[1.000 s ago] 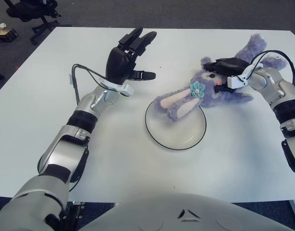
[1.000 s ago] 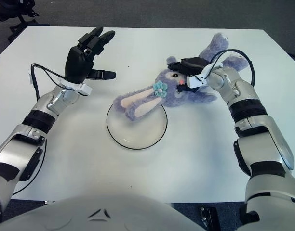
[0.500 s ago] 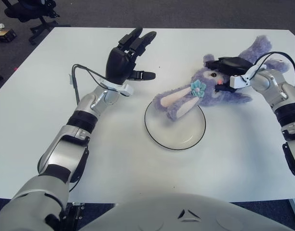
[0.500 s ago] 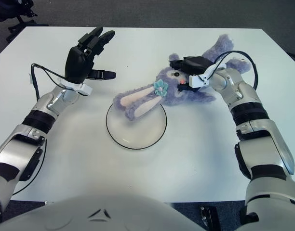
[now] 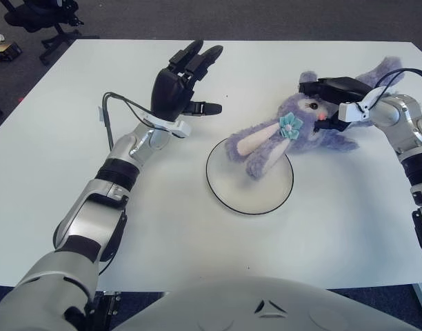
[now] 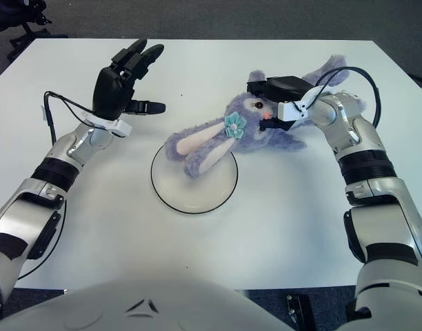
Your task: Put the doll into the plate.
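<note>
A purple plush bunny doll (image 5: 300, 125) with long pink-lined ears and a teal flower lies on the white table, right of centre. Its ears (image 5: 260, 147) hang over the far rim of a round, dark-rimmed plate (image 5: 249, 183); its body stays outside, to the plate's right. My right hand (image 5: 333, 96) is shut on the doll's head and body from behind, with the black fingers across the top of the head. Raised well above the table to the plate's far left, my left hand (image 5: 185, 81) has its fingers spread and holds nothing.
The white table (image 5: 197, 234) has bare surface in front of and left of the plate. Black cables run along both forearms (image 5: 118, 100). An office chair base (image 5: 56, 27) stands on the dark floor beyond the table's far left corner.
My right hand has carried the doll a little to the right and farther away, lifting its head. The plate has not shifted. The left hand has not moved.
</note>
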You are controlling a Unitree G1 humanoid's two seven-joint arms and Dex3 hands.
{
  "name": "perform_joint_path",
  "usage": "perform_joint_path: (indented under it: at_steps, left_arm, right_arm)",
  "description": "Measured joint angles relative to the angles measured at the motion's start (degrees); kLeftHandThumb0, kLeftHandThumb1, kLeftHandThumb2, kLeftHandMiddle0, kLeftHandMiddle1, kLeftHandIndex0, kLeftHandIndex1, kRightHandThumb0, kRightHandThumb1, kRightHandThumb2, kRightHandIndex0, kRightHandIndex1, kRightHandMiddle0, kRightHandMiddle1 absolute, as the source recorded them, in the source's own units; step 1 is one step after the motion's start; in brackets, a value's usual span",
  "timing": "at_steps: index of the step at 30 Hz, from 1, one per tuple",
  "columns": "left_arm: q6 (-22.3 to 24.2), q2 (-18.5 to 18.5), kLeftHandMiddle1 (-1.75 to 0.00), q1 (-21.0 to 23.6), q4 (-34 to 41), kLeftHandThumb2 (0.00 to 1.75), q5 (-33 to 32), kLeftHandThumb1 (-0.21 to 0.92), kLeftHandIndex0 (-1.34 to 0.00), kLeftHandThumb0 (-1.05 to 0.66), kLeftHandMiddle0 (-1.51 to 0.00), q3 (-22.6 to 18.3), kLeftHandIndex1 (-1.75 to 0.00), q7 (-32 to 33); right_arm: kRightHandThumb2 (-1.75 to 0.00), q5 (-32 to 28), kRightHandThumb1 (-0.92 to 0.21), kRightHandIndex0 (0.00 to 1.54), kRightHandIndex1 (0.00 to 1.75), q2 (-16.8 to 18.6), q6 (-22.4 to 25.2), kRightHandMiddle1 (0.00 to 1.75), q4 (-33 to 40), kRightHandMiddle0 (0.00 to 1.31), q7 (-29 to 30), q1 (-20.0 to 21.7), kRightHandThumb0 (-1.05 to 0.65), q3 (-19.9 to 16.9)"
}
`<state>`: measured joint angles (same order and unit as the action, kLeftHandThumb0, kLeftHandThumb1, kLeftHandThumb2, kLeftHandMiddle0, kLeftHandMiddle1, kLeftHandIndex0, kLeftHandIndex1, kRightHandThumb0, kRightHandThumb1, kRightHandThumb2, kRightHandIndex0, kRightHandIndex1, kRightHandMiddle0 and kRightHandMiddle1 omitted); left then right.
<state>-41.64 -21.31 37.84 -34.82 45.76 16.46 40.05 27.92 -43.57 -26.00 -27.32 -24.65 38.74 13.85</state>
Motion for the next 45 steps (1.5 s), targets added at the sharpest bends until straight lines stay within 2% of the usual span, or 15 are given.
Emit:
perform_joint_path:
  at_steps: [31, 37, 45]
  left_arm:
    - [0.4, -0.1, -0.01, 0.0, 0.0, 0.3, 0.0, 0.92, -0.44, -0.24, -0.48, 0.0, -0.16, -0.1]
    - [0.5, -0.1, -0.01, 0.0, 0.0, 0.3, 0.0, 0.92, -0.45, -0.25, -0.48, 0.0, -0.16, -0.2]
    - [1.0, -0.1, -0.01, 0.0, -0.5, 0.3, 0.0, 0.92, -0.45, -0.24, -0.49, 0.1, -0.16, -0.5]
  right_arm:
    - [-1.29, -2.3, -0.31, 0.66, 1.61, -0.4, 5.7, 1.75, 6.1, 0.41, -0.8, -1.7, 0.0, -4.9]
    - [-1.29, -2.5, -0.31, 0.66, 1.61, -0.6, 5.1, 1.75, 6.0, 0.41, -1.1, -1.0, 0.0, -5.2]
    - [-1.3, -4.8, -0.3, 0.67, 1.61, -0.5, 2.1, 1.75, 5.0, 0.42, -1.4, 1.0, 0.0, -5.6]
